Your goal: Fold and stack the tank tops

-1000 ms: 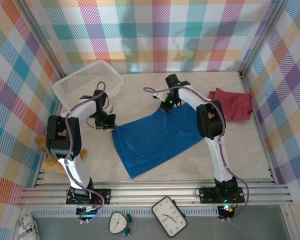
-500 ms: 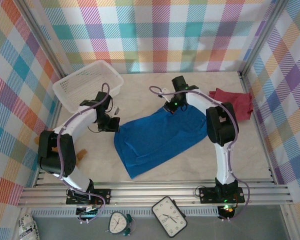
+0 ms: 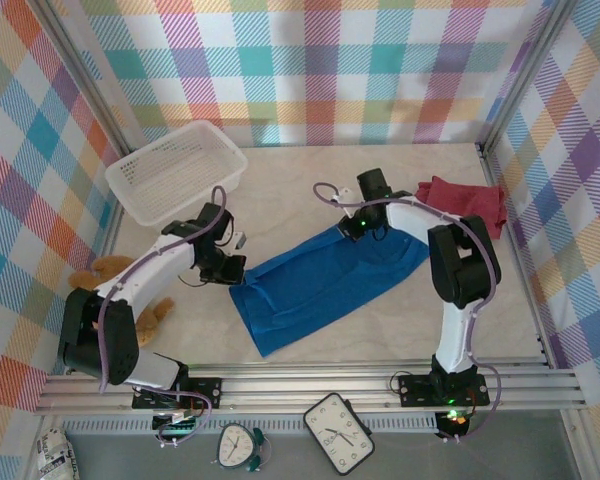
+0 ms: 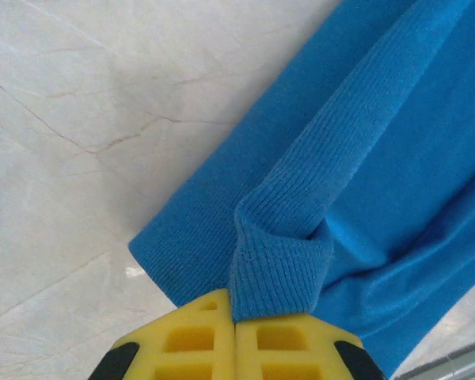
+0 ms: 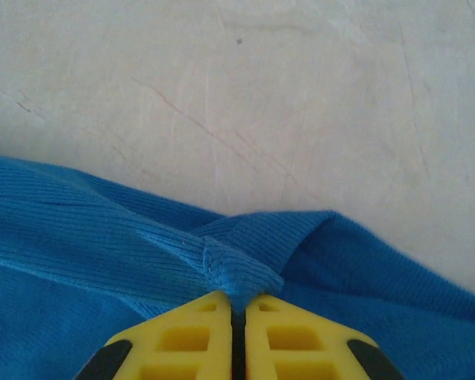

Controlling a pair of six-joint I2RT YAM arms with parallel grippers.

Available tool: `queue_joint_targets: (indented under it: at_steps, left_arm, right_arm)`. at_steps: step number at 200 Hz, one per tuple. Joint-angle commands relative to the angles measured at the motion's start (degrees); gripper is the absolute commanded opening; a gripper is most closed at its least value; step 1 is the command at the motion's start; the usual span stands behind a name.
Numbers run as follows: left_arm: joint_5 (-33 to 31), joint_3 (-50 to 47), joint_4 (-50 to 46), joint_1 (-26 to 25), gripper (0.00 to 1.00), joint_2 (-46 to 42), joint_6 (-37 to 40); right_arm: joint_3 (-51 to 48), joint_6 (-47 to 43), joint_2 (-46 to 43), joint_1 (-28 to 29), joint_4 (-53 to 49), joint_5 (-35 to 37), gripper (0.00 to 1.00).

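Plainly, left tool point(image 4: 235, 318) and right tool point(image 5: 237, 305) each clench only a small pinch of the blue tank top point(image 3: 320, 285) mid-frame, so pulling apart could slip one free

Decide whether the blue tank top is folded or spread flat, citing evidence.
Partly folded: the blue tank top lies as a narrow doubled band, a ribbed edge overlapping the layer beneath.

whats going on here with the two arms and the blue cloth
Both arms are working on the blue tank top, lying mostly flat on the table. The left gripper is shut on a pinch of its ribbed edge, the right gripper on a fold at its far end. A dark red tank top sits bunched in the far right corner.
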Motion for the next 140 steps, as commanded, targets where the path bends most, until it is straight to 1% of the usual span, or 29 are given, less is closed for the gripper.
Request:
queue_joint_targets:
  at_steps: [1,16,33,53,73,111,122,130,140]
  left_arm:
    - [1.11,-2.9,0.59,-0.76,0.0,-2.66,-2.06]
    - [0.99,-4.53,1.67,-2.08,0.0,-2.53,-2.97]
    - [1.31,-6.16,3.02,-3.28,0.0,-1.8,-4.07]
    - [0.72,-7.81,4.21,-4.79,0.0,-1.79,-5.31]
    - [-1.06,-9.07,4.18,-5.01,0.0,-2.19,-7.31]
    - [0.36,-11.75,5.25,-6.08,0.0,-1.47,-11.14]
    - [-0.47,-12.0,4.57,-6.36,0.03,-1.12,-12.58]
    - [-0.42,-11.96,4.42,-6.53,0.08,-1.02,-13.7]
    - [0.06,-11.87,4.1,-6.82,0.14,-0.68,-14.82]
  right_arm:
    - [-3.61,4.08,-4.98,-0.38,3.93,-1.4,0.13]
    - [-5.68,5.5,-6.8,-0.42,4.02,-1.81,0.14]
    - [-7.02,7.12,-8.13,-0.36,1.33,-2.92,0.14]
    - [-9.24,8.14,-9.9,-0.36,-0.22,-2.42,0.14]
    - [-11.04,8.47,-10.65,-0.41,-2.22,-1.4,0.15]
    - [-13.82,9.6,-10.44,-0.19,-5.1,0.41,0.17]
    - [-14.07,9.58,-9.86,-0.18,-6.66,1.02,0.19]
    - [-14.36,9.93,-9.76,-0.19,-6.99,1.24,0.21]
    - [-14.47,10.38,-10.07,-0.2,-7.27,1.25,0.28]
